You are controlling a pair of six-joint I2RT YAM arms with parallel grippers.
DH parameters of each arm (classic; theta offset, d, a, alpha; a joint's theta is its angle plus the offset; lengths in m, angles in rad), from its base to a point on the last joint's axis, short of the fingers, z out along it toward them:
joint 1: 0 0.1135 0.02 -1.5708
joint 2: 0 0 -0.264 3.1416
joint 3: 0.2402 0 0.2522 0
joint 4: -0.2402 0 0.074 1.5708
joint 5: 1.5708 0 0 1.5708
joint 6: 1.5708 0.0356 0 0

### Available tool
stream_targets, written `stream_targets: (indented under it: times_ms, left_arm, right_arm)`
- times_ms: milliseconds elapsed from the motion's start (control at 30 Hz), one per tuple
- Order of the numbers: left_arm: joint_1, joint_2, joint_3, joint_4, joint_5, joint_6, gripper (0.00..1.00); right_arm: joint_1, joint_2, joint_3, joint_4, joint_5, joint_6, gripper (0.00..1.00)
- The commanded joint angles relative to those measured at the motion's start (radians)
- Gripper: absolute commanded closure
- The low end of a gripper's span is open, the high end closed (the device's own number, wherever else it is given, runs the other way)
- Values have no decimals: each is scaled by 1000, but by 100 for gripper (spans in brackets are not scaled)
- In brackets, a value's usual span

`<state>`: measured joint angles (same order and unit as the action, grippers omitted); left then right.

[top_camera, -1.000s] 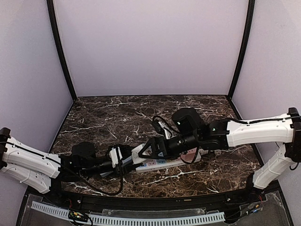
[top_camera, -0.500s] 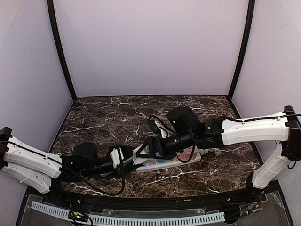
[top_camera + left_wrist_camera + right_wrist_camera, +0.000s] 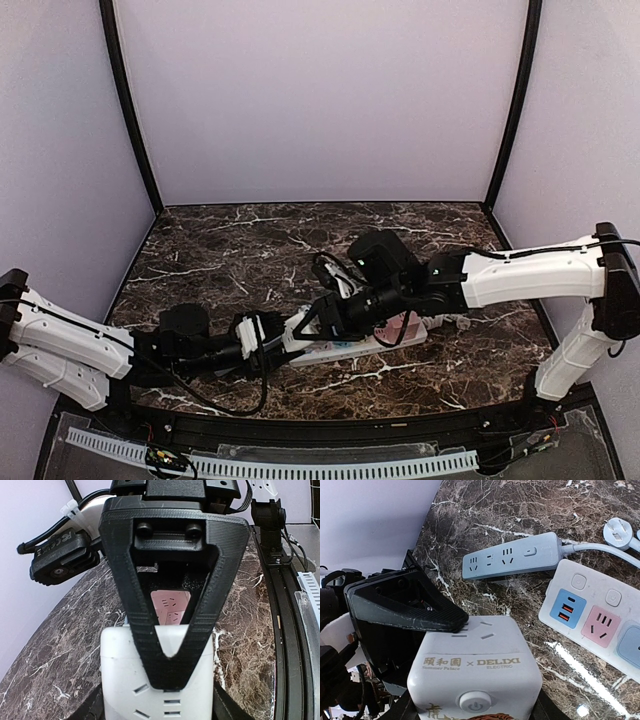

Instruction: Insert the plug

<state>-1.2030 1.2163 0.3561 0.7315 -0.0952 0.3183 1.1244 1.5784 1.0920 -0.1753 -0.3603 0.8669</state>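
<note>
A white socket cube [image 3: 475, 657] with a power button and gold lettering is held off the table between both grippers. My left gripper [image 3: 160, 707] is shut on its sides, and the cube's slotted face [image 3: 165, 680] fills the bottom of the left wrist view. My right gripper [image 3: 472, 711] is shut on the same cube from the opposite side. One black triangular finger [image 3: 172, 605] of it lies across the cube's top. In the top view the two grippers meet at the cube [image 3: 298, 330]. A white three-pin plug [image 3: 618, 532] lies loose on the marble at the far right.
A grey-blue power strip [image 3: 510, 557] lies on the marble beyond the cube, its cable running right. A white strip with blue and pink sockets [image 3: 600, 615] lies beside it, under the right arm [image 3: 350, 350]. Walls enclose the table on three sides.
My right arm moved left toward the cube and its jaws closed from wide open onto it. The left arm and its grip stayed still.
</note>
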Motion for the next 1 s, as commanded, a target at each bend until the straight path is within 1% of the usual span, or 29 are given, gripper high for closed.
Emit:
stream_targets:
  times_ms: [0, 33, 67, 100, 133, 167, 233, 300, 367, 467, 533, 600, 633, 667, 700, 733, 767, 900, 967]
  left_arm:
    - [-4, 7, 27, 4, -9, 4, 79]
    - [-4, 6, 27, 2, -8, 3, 71]
    - [-4, 4, 26, 2, -5, 0, 52]
    - [-4, 2, 25, 2, -3, -2, 43]
    - [-4, -5, 24, -2, 0, -7, 28]
    - [-4, -8, 26, -7, 1, -9, 18]
    - [-4, -24, 26, -21, 5, -18, 11]
    - [-4, -46, 18, -25, -8, -24, 7]
    - [-4, -74, 7, -25, -30, -33, 6]
    - [-4, -132, -8, -30, -79, -54, 5]
    - [-4, -168, -15, -29, -143, -69, 6]
    - [-4, -207, -13, -39, -239, -91, 6]
    - [-4, -222, -10, -60, -330, -113, 6]
    - [-4, -251, -3, -72, -377, -125, 7]
    - [-4, -266, 0, -99, -467, -150, 7]
    - [-4, -298, 2, -112, -508, -164, 8]
    - [-3, -315, 2, -137, -588, -193, 9]
    - [-3, -425, 1, -230, -751, -273, 9]
    - [-4, -459, 4, -276, -805, -305, 9]
  right_arm:
    - [14, 11, 44, 33, -19, -8, 86]
    - [14, 12, 47, 22, -12, -17, 90]
    - [14, 13, 52, 9, 0, -28, 92]
    - [14, 14, 58, -5, 15, -43, 94]
    - [14, 14, 65, -23, 34, -58, 96]
    - [14, 14, 72, -40, 55, -74, 98]
    - [14, 18, 91, -81, 109, -106, 100]
    - [14, 26, 113, -124, 152, -135, 100]
    - [14, 39, 139, -163, 183, -160, 100]
    - [16, 64, 178, -209, 202, -189, 100]
    - [21, 87, 218, -241, 220, -208, 100]
    - [26, 115, 255, -273, 243, -223, 100]
    - [29, 132, 276, -291, 252, -233, 100]
    - [33, 150, 295, -304, 261, -240, 100]
    - [34, 167, 313, -316, 269, -246, 100]
    - [38, 184, 332, -326, 274, -253, 100]
    - [39, 199, 347, -331, 276, -261, 100]
    - [45, 266, 421, -355, 285, -281, 100]
    - [51, 298, 465, -377, 296, -295, 100]
